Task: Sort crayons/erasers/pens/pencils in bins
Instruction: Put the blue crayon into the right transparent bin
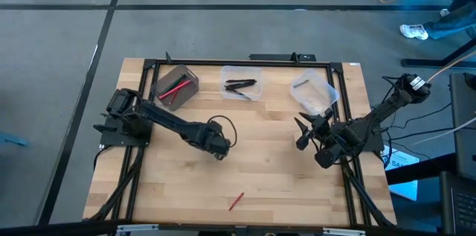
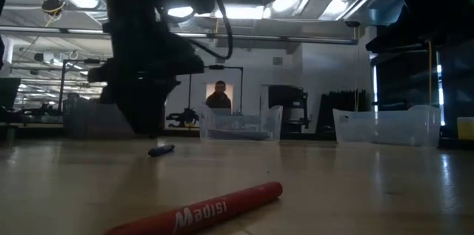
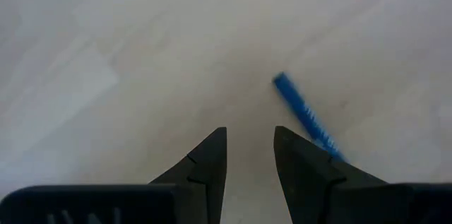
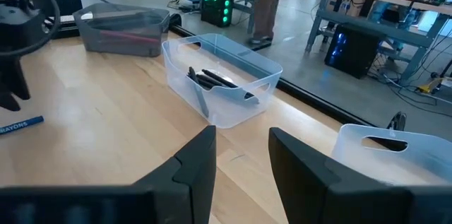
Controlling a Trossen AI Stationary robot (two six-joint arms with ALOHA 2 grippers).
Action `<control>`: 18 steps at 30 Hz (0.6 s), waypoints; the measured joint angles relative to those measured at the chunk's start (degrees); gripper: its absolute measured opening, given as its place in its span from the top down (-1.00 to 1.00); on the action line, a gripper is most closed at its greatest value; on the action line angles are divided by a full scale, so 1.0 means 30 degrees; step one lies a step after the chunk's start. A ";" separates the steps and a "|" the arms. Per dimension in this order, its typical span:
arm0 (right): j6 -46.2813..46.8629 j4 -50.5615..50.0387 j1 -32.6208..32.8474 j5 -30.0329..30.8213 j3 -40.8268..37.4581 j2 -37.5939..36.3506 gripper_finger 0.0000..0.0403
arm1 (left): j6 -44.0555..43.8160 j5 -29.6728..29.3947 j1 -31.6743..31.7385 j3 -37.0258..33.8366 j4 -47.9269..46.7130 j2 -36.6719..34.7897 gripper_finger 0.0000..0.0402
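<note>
Left gripper [image 3: 250, 155] reaching for a blue crayon [image 3: 305, 116]

It hangs open, empty, over the tabletop [image 1: 282, 169] middle, crayon beside one finger, ready to grab. Bins [image 1: 242, 82] wait at 12 o'clock. Right gripper [image 4: 242, 155] rests open at 3 o'clock.

My high camera looked straight down on the whole desk [image 1: 282, 176]. The low one sat at desk level just behind the red crayon [image 2: 204, 211], facing the bins. Each wrist camera peered past its own tool; both showed the blue crayon [image 3: 305, 115].
</note>
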 joint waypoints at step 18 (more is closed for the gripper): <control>0.0041 0.0192 0.0000 -0.0284 0.0007 0.0003 0.33 | -0.0412 -0.0521 -0.0018 -0.0017 0.2757 0.1195 0.23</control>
